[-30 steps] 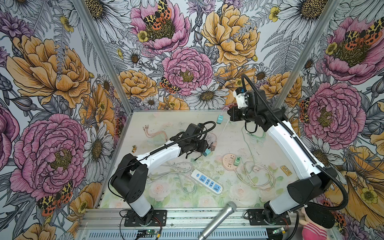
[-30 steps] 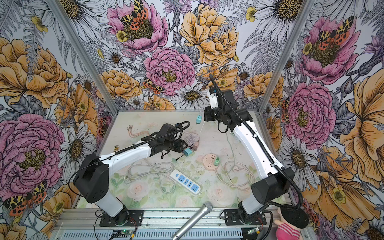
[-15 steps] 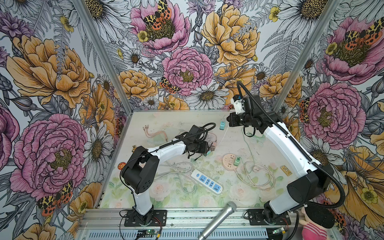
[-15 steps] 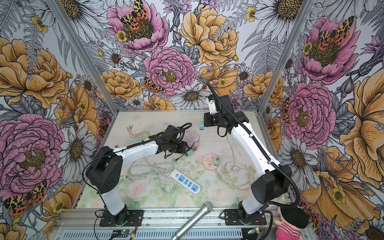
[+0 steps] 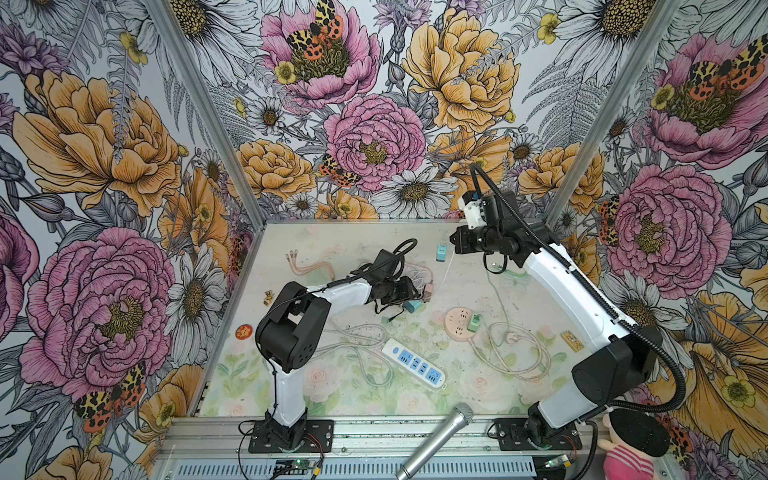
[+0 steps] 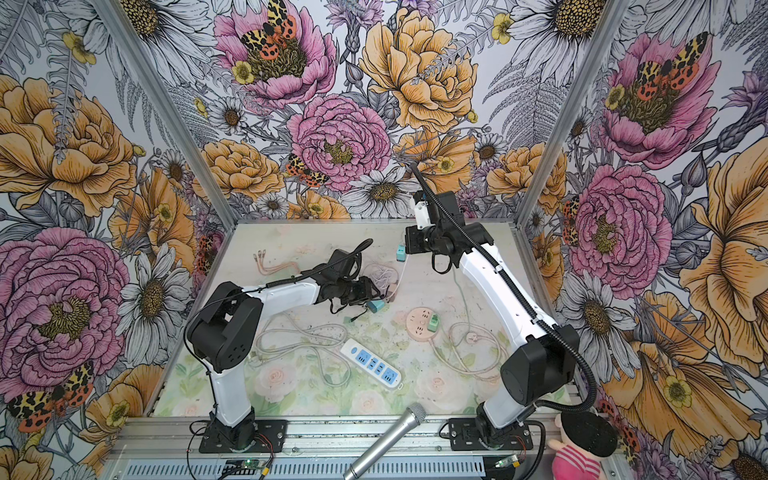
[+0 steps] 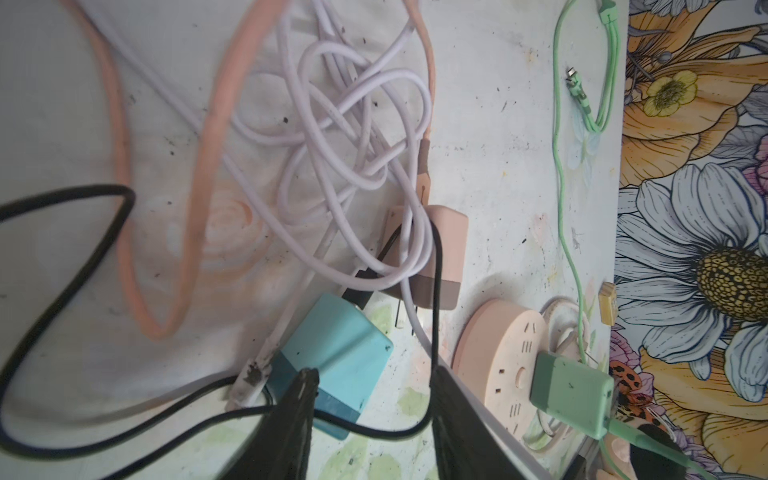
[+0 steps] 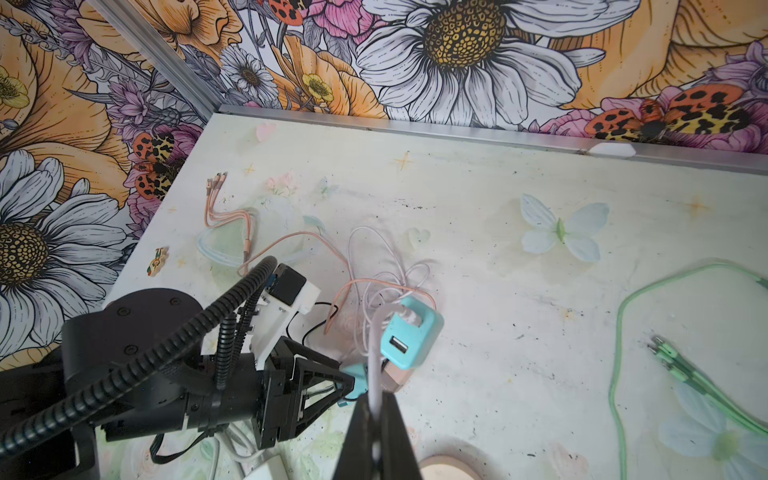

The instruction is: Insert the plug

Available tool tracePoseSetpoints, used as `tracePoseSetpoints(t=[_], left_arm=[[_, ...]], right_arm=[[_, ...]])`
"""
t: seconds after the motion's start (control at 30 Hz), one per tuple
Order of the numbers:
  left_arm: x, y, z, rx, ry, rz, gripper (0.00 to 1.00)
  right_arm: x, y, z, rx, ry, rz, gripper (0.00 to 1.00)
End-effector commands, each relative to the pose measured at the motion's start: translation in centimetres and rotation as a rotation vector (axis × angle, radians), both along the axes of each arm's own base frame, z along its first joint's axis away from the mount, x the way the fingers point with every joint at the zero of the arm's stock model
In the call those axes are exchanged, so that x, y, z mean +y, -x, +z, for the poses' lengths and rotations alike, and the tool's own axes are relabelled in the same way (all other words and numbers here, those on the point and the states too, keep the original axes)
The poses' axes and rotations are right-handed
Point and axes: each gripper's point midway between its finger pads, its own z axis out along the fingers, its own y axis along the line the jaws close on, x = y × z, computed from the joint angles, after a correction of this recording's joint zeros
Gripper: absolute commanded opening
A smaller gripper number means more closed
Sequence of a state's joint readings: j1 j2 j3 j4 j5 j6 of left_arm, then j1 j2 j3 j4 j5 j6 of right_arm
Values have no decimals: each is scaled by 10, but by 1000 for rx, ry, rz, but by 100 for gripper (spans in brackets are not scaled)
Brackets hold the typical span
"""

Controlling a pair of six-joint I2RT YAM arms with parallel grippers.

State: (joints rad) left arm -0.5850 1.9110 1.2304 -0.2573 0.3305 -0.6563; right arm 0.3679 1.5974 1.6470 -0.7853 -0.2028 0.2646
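Right tool [image 8: 375, 399] clamped on a pale cable [image 8: 375, 361] that carries the teal plug [image 8: 409, 334], near the far edge of the surface [image 5: 357, 237].
The teal plug is a small rounded block with a USB port on one face, and it sits just beyond the tool's tips, right of the surface's middle. The right arm [image 5: 569, 291] reaches up from the front right corner, its wrist level. The left arm [image 5: 345, 293] has its elbow raised and its left tool [image 7: 374, 382] low at mid-surface. That tool's jaws are moderately apart, with one finger over a second teal charger [image 7: 340, 353] among tangled cables.
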Motion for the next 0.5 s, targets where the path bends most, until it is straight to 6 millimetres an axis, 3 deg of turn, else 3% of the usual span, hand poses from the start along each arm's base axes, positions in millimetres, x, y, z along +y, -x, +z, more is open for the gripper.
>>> tracePoseSetpoints(t=[0.0,0.2,0.47], left_arm=[[-7,-2,16,-17,44,5,46],[3,2,23,-46,-12,-18,46],[6,10,29,-102,-56,-142,46]], right_arm=[[3,-12,-20,10,22,-10,0],[0,-27,-67,90,60,-30,0],[-16,-37,-104,158,88,-96,0]])
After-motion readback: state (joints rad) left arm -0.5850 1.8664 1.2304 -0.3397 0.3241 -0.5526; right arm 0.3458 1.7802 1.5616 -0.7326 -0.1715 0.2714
